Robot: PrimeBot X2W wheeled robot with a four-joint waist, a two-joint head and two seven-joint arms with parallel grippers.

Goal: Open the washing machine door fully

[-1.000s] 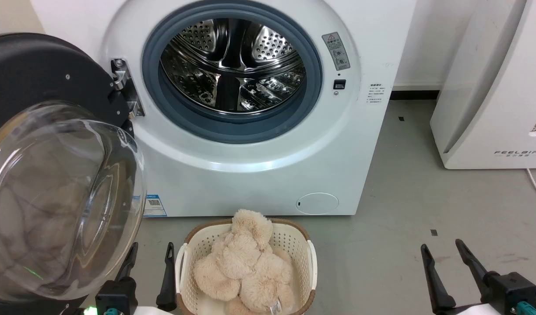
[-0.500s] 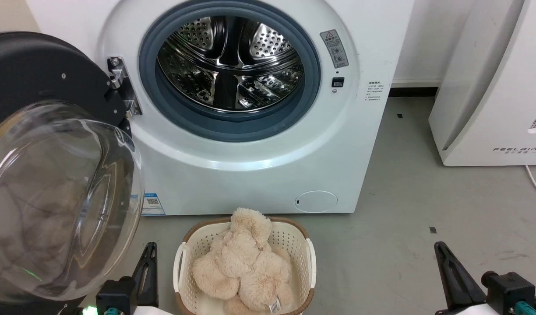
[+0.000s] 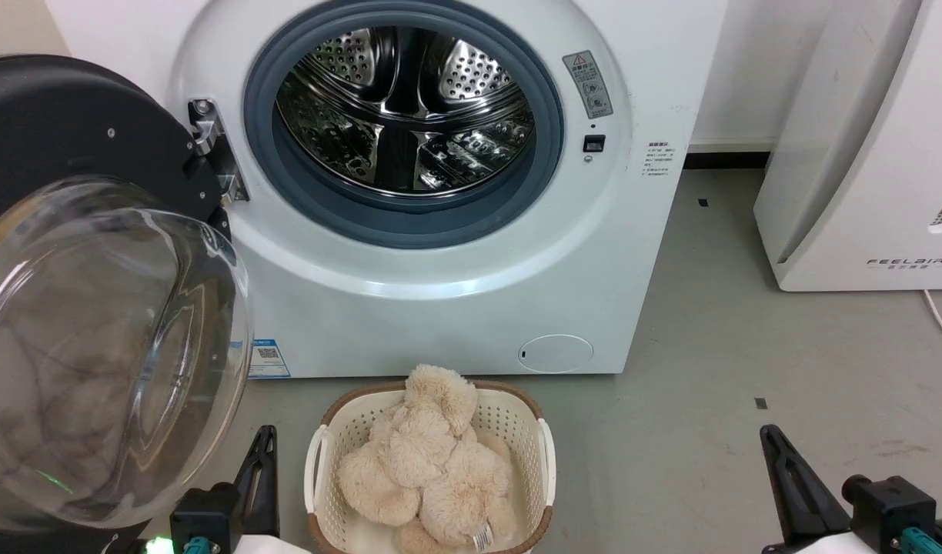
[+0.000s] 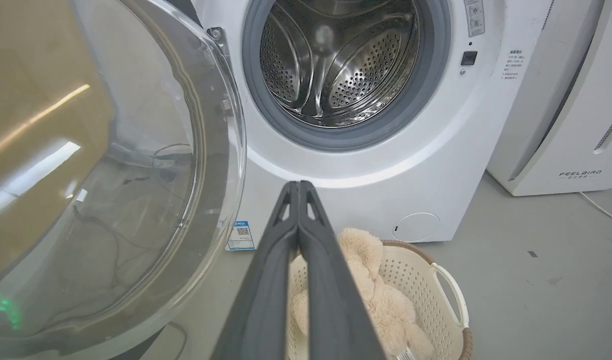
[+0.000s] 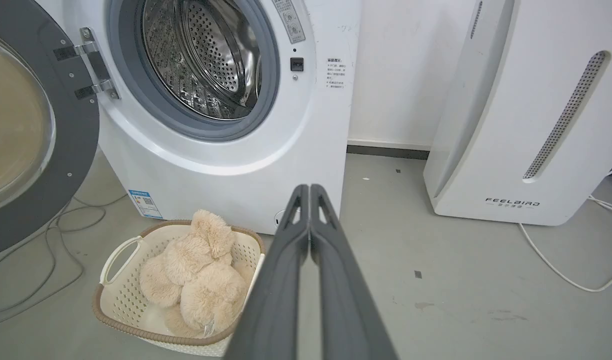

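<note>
door step looks about done, my call: the washing machine door (image 3: 94,308) hangs swung out on the hinge at the left of the washing machine (image 3: 440,308), glass bowl facing me, matte black back toward the machine's left side. drum mouth (image 3: 405,108) fully uncovered. can't tell if the hinge has any travel left. if it does, next move calls for a flat push on the door's inner ring, away from the machine, not on the glass. else nothing left but parking.

my left gripper (image 3: 265,442) is low in front of the machine, fingers pressed together on nothing, pointing up at its front, just right of the door's lower rim, not touching it. basket (image 3: 544,446) with plush toy (image 3: 425,462) sits in front of the machine, beside it.

my right gripper (image 3: 773,442) is fingers together too, empty, low over the floor, off past the machine's right edge, well apart from the door.
</note>
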